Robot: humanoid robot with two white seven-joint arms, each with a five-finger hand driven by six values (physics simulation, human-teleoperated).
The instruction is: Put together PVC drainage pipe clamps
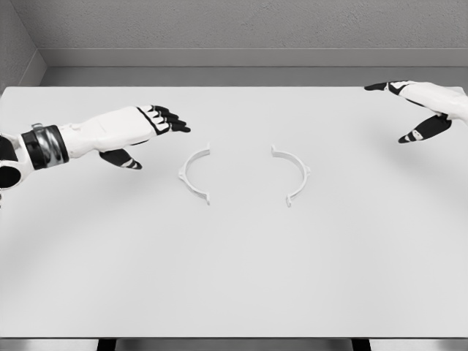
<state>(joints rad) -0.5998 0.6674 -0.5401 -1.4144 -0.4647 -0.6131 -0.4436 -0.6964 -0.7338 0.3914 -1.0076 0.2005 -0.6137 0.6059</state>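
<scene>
Two white half-ring clamp pieces lie flat on the white table (234, 270), apart and facing each other. The left half (189, 174) curves open toward the right; the right half (299, 174) curves open toward the left. My left hand (150, 135) hovers just left of and slightly behind the left half, fingers extended, thumb hanging down, holding nothing. My right hand (413, 110) is at the far right near the table's back corner, well away from the right half, fingers spread and empty.
A grey wall (234, 29) runs behind the table's back edge. The table's front edge sits near the bottom of the view.
</scene>
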